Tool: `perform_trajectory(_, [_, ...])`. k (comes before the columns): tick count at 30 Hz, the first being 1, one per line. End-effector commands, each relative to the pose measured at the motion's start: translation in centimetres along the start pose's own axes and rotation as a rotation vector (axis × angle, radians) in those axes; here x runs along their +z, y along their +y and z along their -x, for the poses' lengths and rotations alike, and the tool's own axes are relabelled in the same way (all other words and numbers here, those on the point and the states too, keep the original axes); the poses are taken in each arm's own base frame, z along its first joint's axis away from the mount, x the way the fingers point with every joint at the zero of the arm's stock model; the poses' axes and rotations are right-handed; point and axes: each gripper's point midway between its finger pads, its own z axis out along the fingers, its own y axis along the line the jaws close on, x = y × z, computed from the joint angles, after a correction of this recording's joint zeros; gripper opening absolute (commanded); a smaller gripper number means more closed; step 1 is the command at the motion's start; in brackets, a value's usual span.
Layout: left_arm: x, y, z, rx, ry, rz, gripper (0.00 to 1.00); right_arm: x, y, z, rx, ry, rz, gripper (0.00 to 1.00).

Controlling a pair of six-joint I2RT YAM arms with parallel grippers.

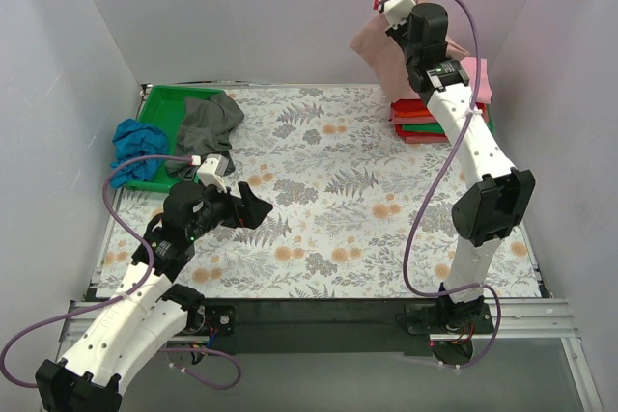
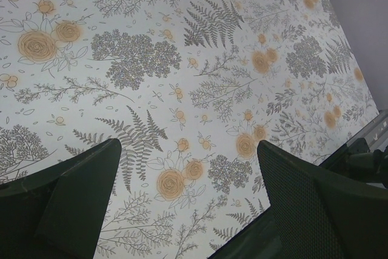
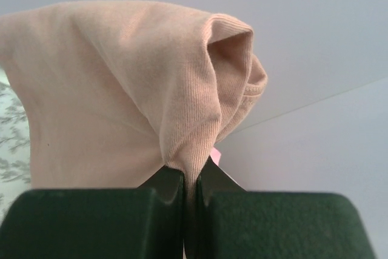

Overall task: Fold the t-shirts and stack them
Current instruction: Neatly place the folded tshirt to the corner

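one dusty-pink t-shirt (image 3: 115,89) between right fingers (image 3: 91,222)

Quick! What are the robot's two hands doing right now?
Left gripper: open, holding nothing.
Right gripper: closed, pinching the dusty-pink t-shirt.

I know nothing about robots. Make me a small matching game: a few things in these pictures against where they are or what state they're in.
Things:
1. dusty-pink t-shirt
2. grey t-shirt
3. blue t-shirt
4. left pincer

States:
A. wide open above the floral cloth
B. bunched at the green tray, left edge
C. pinched in the shut right pincer, held up
D. draped over the tray's right side

Pairs: 1-C, 2-D, 3-B, 4-A
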Motion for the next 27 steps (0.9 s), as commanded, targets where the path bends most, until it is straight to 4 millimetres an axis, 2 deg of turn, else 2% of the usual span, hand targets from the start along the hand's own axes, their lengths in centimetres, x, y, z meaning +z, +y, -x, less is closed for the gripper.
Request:
perform_trajectory(1, [0.0,-0.2,-0.1,0.008,0.000,-0.015,0.94,0.4,-5.4,2.8,0.057,-0.097,-0.159,0.01])
perform_trajectory(3, [0.0,-0.2,-0.1,0.010,-0.001,-0.015,0.95,1.1,-6.1,1.6,0.053,-0.075,-0.173,0.01])
perform_trajectory(13, [0.1,-0.1,-0.2,0.008,0.004,-0.011,0.94,5.1,-6.4,-4.9,0.049,0.039,-0.190,0.01])
perform_trajectory(24, [0.1,-0.1,-0.3,0.007,0.008,-0.011,0.94,6.8,-8.0,-10.1,0.039,0.143,-0.269,0.01])
perform_trajectory(27, [0.2,-0.1,-0.3,0.006,0.010,-0.012,0.94,7.2,-7.9,-11.6,0.028,0.178,-0.278,0.01])
